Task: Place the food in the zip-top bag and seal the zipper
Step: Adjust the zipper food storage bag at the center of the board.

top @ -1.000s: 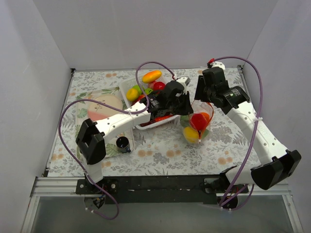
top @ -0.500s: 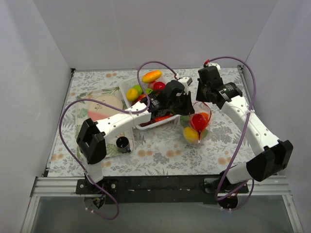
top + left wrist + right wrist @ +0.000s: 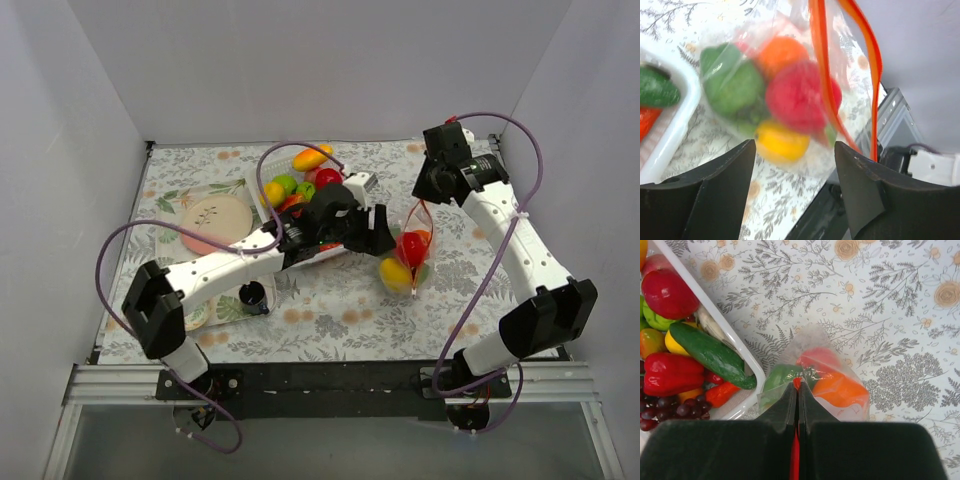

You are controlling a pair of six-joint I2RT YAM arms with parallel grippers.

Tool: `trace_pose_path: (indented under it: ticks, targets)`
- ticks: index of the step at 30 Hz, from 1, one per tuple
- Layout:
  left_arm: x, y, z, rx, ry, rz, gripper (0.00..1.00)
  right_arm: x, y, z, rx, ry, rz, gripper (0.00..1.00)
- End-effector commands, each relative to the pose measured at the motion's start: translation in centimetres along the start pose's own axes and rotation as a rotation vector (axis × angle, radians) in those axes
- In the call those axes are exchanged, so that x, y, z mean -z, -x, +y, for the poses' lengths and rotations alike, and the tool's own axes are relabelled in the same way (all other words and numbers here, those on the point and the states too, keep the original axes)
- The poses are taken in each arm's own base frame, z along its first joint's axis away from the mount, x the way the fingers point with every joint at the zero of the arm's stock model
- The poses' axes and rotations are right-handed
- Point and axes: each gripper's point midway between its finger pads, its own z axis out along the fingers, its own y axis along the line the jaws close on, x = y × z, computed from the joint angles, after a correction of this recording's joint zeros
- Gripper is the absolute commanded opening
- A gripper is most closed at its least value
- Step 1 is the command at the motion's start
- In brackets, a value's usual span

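In the top view you'll find the clear crinkly plastic zip-top bag (image 3: 408, 250) right of centre, glossy plastic toy food (image 3: 797, 95) inside it and its thin orange-red plastic zipper (image 3: 821, 60) at the upper end. The white rectangular plastic tray (image 3: 726, 330) lies just left of the bag. The round pink plate (image 3: 215, 220) sits at far left, with the small black cup (image 3: 252, 296) below it.

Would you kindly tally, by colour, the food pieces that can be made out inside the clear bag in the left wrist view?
Green food: 2
Orange food: 1
Red food: 1
Yellow food: 1
Total: 5 clearly visible in the zip-top bag
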Motion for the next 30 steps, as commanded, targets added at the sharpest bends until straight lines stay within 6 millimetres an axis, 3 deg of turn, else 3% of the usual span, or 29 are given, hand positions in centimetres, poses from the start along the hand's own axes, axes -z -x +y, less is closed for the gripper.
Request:
trace_pose_path:
  ticks: [1,7,9,10,13,14,16,17,19,25,30]
  targets:
    - [5.5,1.1,-0.8,-0.057,-0.055,-0.163,0.62,0.5,0.4,-0.1,-0.117,0.016,0.042,0.01]
    - [7.6,-1.8,-1.8,-0.093,-0.175,-0.295,0.57,0.0,0.6,-0.8,-0.204,-0.003,0.083,0.01]
    - [7.1,-3.1,-1.1,-0.115,-0.153,-0.351,0.57,-0.2,0.6,-0.7,-0.226,-0.011,0.097,0.01]
    - [7.0,-4.6,-2.6,-0.148,-0.176,-0.345,0.58,-0.2,0.5,-0.8,-0.23,-0.016,0.106,0.01]
    - [6.6,-6.6,-3.3,-0.215,-0.14,-0.415,0.58,-0.4,0.1,-0.8,-0.252,-0.028,0.138,0.01]
    - [6.6,-6.4,-3.6,-0.209,-0.159,-0.462,0.58,-0.5,0.1,-0.8,-0.258,-0.032,0.145,0.01]
    - [6.0,-7.8,-3.1,-0.205,-0.152,-0.463,0.6,-0.3,0.2,-0.6,-0.269,-0.025,0.151,0.01]
    - [6.0,-7.2,-3.4,-0.199,-0.151,-0.505,0.61,-0.2,0.2,-0.6,-0.271,-0.029,0.156,0.01]
    - [4.8,-8.4,-3.8,-0.247,-0.133,-0.509,0.65,-0.1,0.2,-0.7,-0.282,-0.032,0.162,0.01]
    - [2.2,-9.3,-4.4,-0.283,-0.06,-0.562,0.7,-0.2,-0.5,-0.9,-0.323,-0.035,0.211,0.01]
    - [1.4,-9.3,-4.4,-0.299,-0.016,-0.612,0.7,0.1,-0.3,-0.8,-0.348,-0.026,0.208,0.01]
